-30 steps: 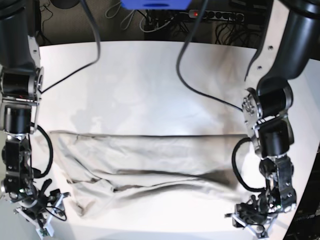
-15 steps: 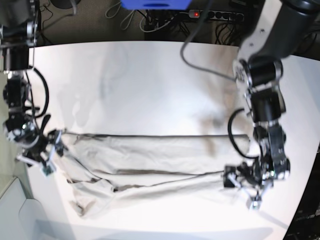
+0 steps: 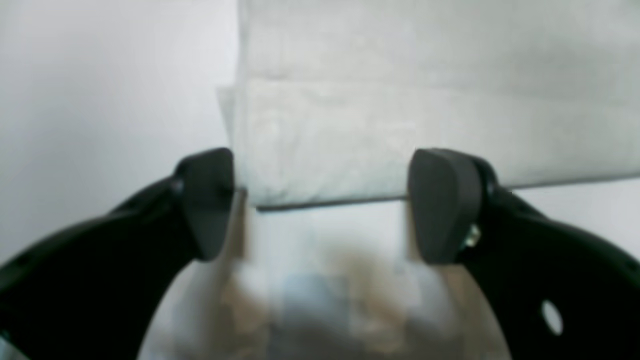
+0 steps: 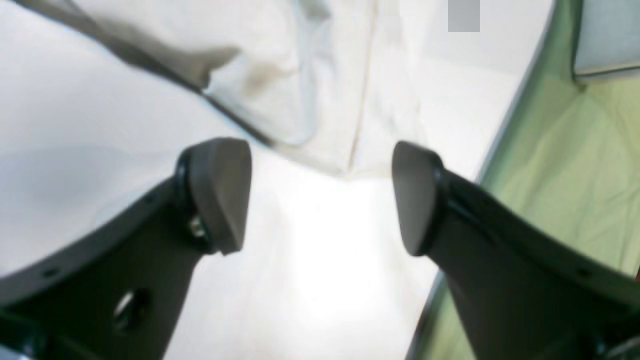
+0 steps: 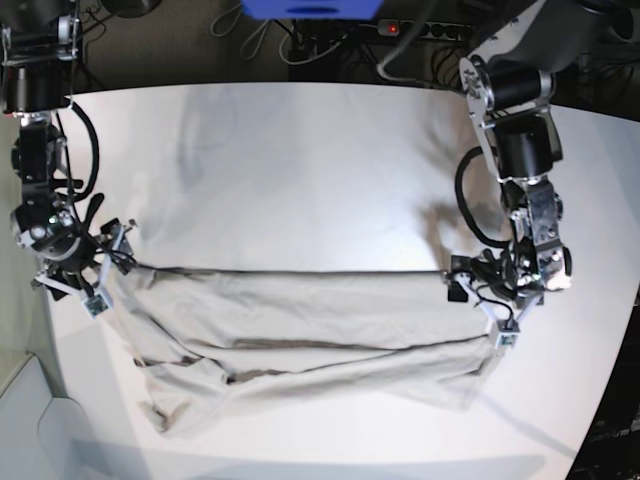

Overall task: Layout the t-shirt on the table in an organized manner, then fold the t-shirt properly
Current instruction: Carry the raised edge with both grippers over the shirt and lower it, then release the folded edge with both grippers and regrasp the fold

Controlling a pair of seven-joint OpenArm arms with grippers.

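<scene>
The t-shirt [image 5: 300, 335] lies on the table [image 5: 300, 160] as a long, rumpled band across the near half, with its far edge fairly straight and its near edge loose and wrinkled. It is folded over on itself, but not squared.

**Gripper state**
- Left gripper [image 3: 320, 205]: jaws open, 1 pad on each side of a folded edge of the shirt. The cloth sits between the pads but is not pinched.
- Right gripper [image 4: 320, 195]: jaws open wide, nothing held. A shirt corner lies just ahead of the pads, and the table edge runs close along 1 side.

In the base view, each gripper is at 1 end of the far edge of the band, the left gripper [image 5: 500, 300] at that view's right and the right gripper [image 5: 85, 270] at its left.

**Step in hand, as judged:** taking hold of both ends of the far edge in order to stretch and lay the shirt flat.

**Procedure for a clean result**
1. Lower each gripper until both pads straddle all the layers at the corner. Depth is hard to read from the blurred wrist views.
2. Close both jaws together, so that neither end drags.
3. Check that the right gripper catches cloth only and stays clear of the table edge.
4. Pull the 2 ends apart evenly to take out the slack, keeping the far edge straight.
</scene>
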